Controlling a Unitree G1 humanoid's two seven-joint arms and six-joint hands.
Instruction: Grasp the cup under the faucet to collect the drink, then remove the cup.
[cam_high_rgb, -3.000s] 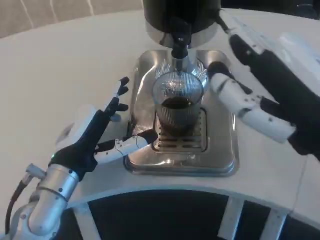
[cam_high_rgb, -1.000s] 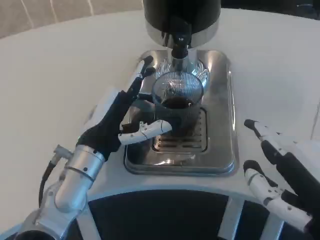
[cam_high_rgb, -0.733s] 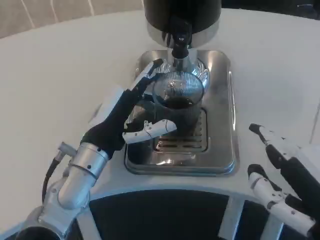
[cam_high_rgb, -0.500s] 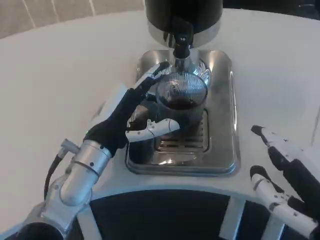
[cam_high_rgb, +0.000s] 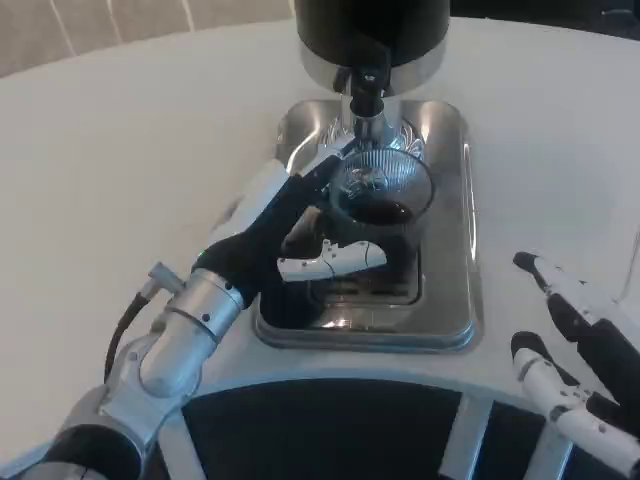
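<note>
While the ribbed glass cup (cam_high_rgb: 381, 205) stood on the slotted grate of the steel drip tray (cam_high_rgb: 446, 250), it sat directly beneath the dispenser's faucet (cam_high_rgb: 367, 92), upright, with a dark drink filling its lower part. The left hand (cam_high_rgb: 290, 232) was open around the cup from the cup's left side: its upper fingers (cam_high_rgb: 322, 172) curved behind the rim on the far side, and its thumb (cam_high_rgb: 338, 262) lay across the cup's near wall, and the hand was still closing on the glass, though the exact contact behind the cup was hidden. The silver left forearm (cam_high_rgb: 185, 325) ran down and away from the cup toward the lower left corner. Above the cup, the faucet hung from the black and chrome body of the drink dispenser (cam_high_rgb: 372, 35), whose base met the far end of the tray. The tray itself rested on the white table (cam_high_rgb: 130, 150), its polished rim reflecting light along the near edge. Well to the right of the cup and clear of the tray, the right hand (cam_high_rgb: 575, 345) hovered near the table's front edge, its fingers spread apart and holding nothing, the fingertips pointing back toward the tray.
</note>
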